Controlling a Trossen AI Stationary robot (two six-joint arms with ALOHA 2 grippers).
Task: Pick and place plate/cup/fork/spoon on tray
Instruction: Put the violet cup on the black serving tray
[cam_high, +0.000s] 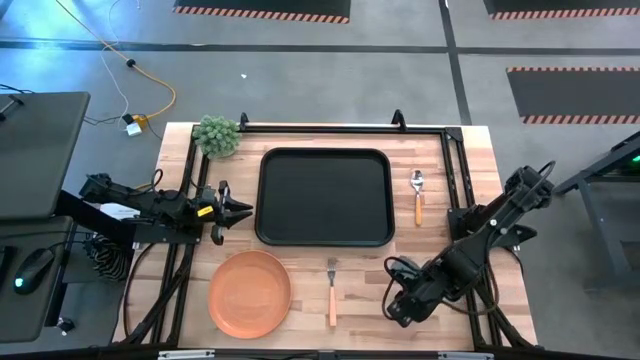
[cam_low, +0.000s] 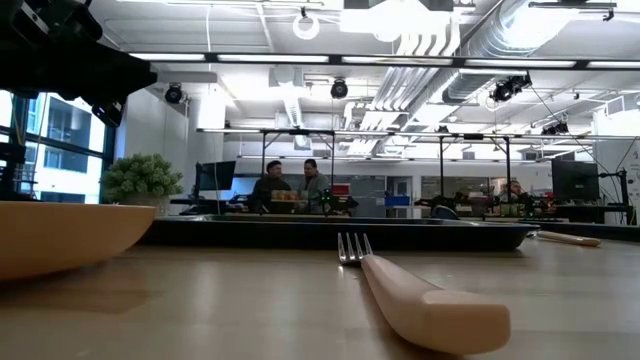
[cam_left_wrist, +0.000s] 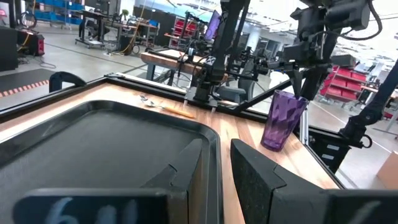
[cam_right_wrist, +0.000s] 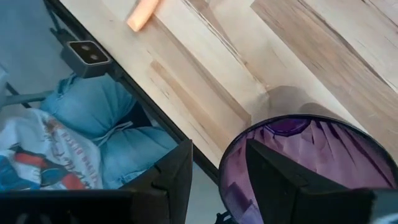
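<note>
1 plate (cam_high: 249, 293), cup (cam_left_wrist: 283, 120), fork (cam_high: 332, 290), spoon (cam_high: 418, 196), tray (cam_high: 324, 196); L jaws apart, R jaws straddle cup rim.

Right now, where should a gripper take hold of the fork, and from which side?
Grip the fork by its orange handle, near the middle, coming straight down from above with the fingers across its narrow width. It lies flat on the bare wood between the plate and the right gripper, tines toward the tray, so only its long edges offer opposing faces.
</note>
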